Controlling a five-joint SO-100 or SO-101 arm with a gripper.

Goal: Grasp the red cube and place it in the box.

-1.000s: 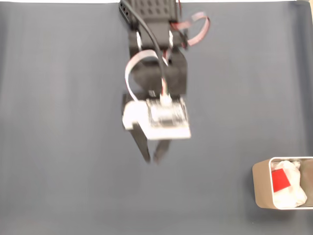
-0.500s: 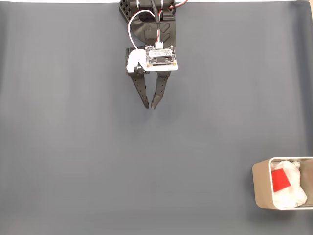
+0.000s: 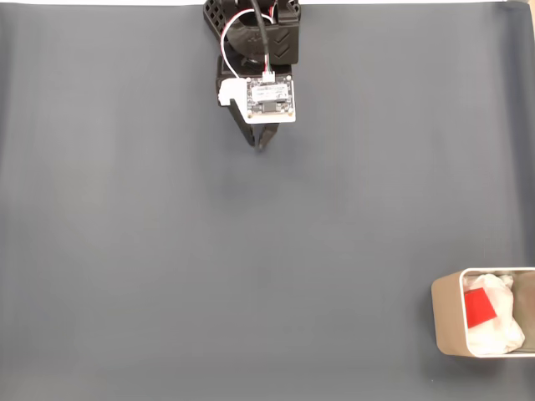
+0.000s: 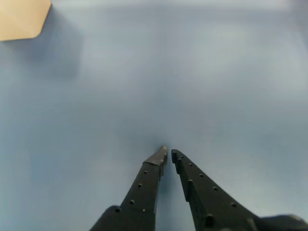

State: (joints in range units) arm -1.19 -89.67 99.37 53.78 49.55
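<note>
So the red cube (image 3: 477, 308), small, bright and matte, sits inside the beige box (image 3: 445, 316) on its crumpled white lining, at the lower right of the fixed view. Far off near the top edge, the end effector (image 3: 257, 145) is closed and empty above the grey desk (image 3: 167, 251).

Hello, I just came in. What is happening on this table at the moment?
A single robot arm had to put the red cube into the box, and that looks done: in the fixed view the cube lies on the white lining inside the box at the lower right. The gripper is far away near the top edge, empty, its fingers almost together over the grey mat.
</note>
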